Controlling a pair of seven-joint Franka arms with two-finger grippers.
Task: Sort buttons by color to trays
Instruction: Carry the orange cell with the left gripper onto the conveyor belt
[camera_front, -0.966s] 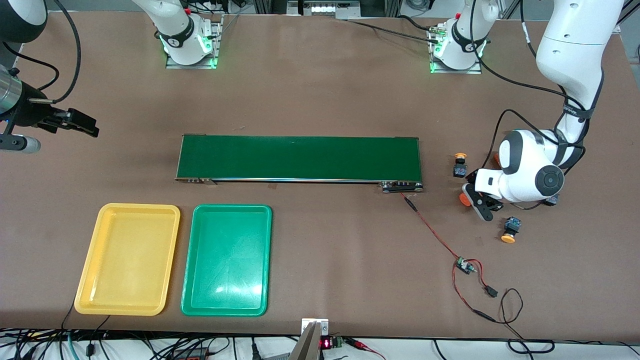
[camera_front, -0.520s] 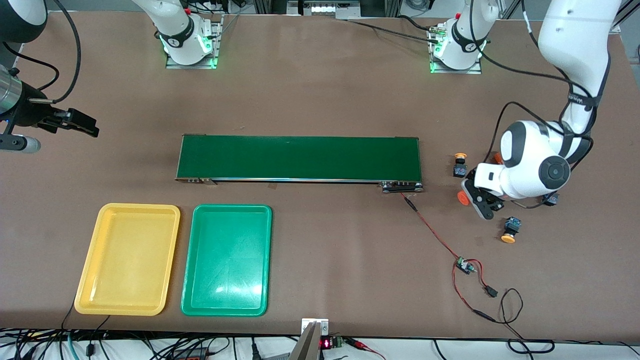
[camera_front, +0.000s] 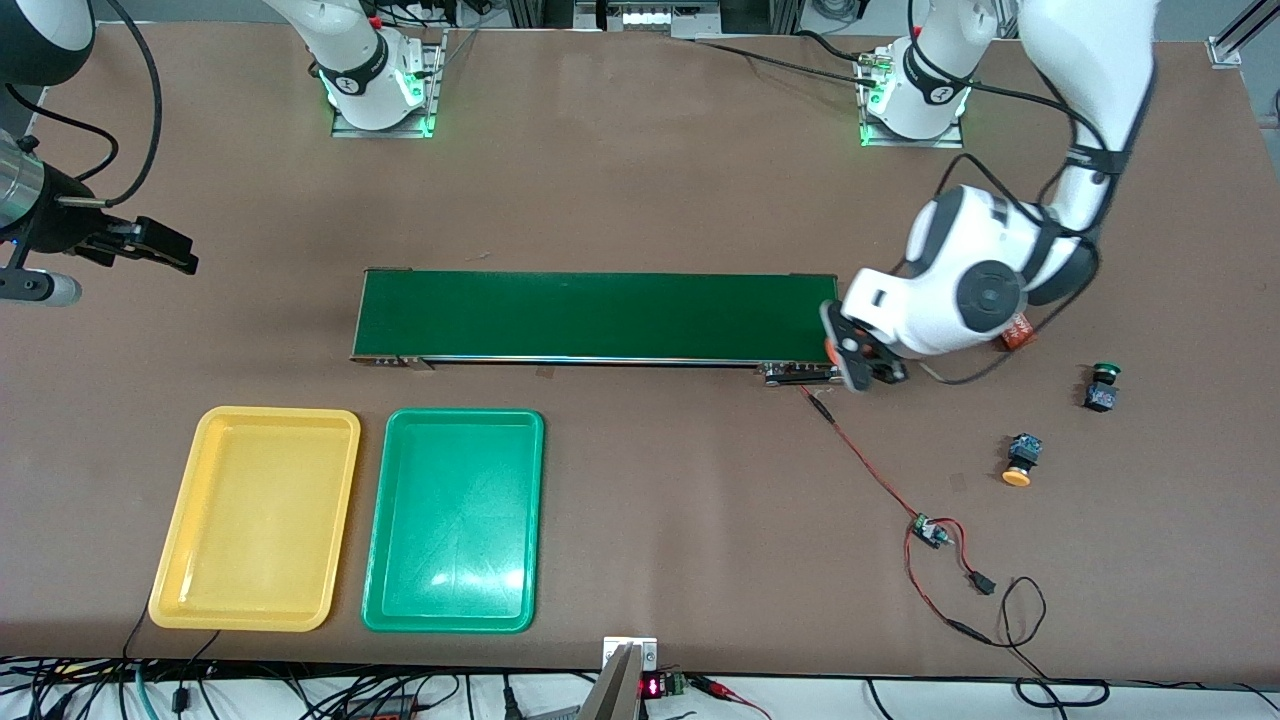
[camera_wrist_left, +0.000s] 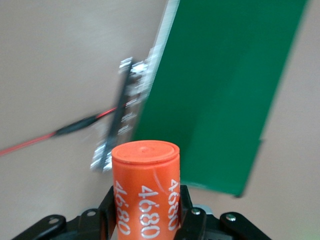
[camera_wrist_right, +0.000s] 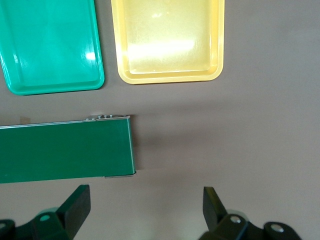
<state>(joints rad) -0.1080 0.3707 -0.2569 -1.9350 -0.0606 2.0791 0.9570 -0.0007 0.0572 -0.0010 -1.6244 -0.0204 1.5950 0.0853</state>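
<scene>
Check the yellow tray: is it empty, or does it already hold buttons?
Empty: the yellow tray shows only bare plastic in the front and right wrist views.

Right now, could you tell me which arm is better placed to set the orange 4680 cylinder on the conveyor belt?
Left. The left gripper already holds the orange 4680 cylinder over the conveyor belt end; the right gripper waits open.
</scene>
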